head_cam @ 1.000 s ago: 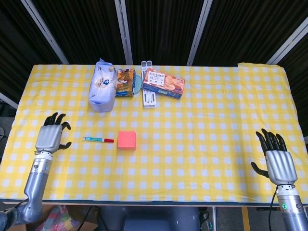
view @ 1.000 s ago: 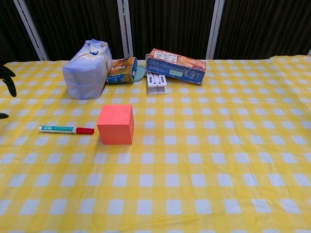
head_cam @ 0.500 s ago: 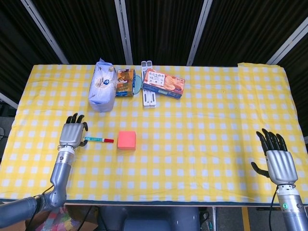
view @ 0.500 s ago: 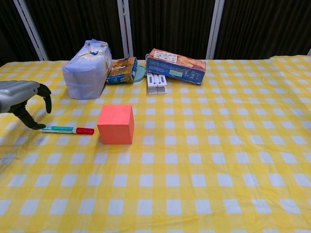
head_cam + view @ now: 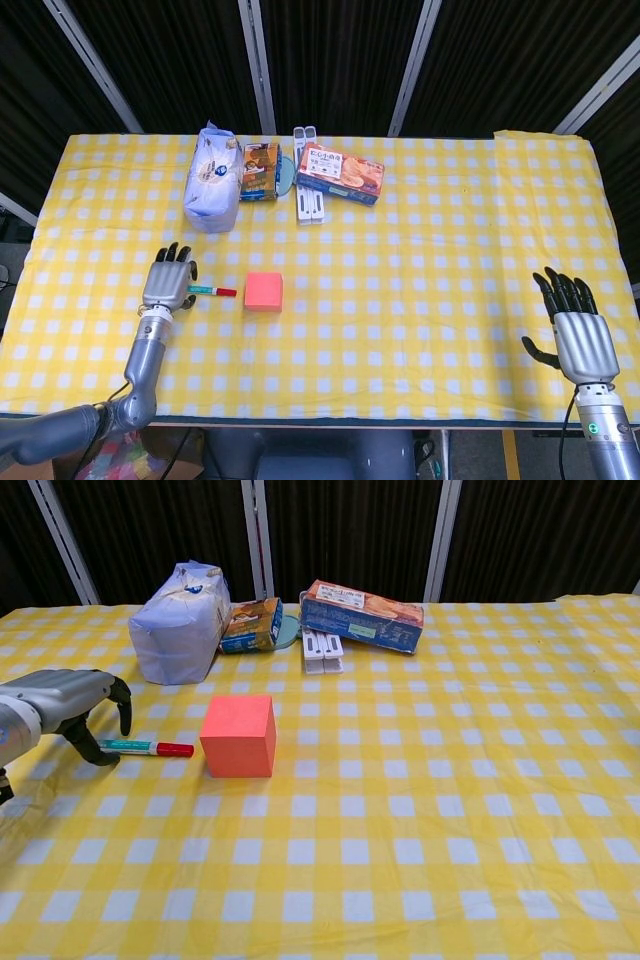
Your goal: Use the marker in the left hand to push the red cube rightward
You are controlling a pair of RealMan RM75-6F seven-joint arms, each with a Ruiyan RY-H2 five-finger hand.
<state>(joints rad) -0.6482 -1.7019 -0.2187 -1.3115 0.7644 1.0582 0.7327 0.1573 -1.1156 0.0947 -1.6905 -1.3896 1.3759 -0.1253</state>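
So the red cube (image 5: 264, 291) sits on the yellow checked tablecloth (image 5: 420, 260), left of centre, and the marker (image 5: 212, 291) lies flat just to its left, red cap pointing at the cube with a small gap between them. The left hand (image 5: 168, 285) is right over the marker's far end. From the head view you only see the back of the hand covering that end, so you can't tell if it has a grip. The chest view helps: the fingers (image 5: 122, 704) are curved down and spread above the marker, the thumb comes down by its tail end, and the marker is flat on the cloth, so the hand isn't holding anything yet.

The right hand (image 5: 577, 327) only shows in the head view, down at the near right corner of the table, well apart from everything, fingers spread and nothing in it.

At the back there's a white-blue bag (image 5: 178, 623), a small orange box (image 5: 252, 624), a bigger snack box (image 5: 362, 615) and a white clip-like thing (image 5: 322, 648); the chest view shows the snack box tilted
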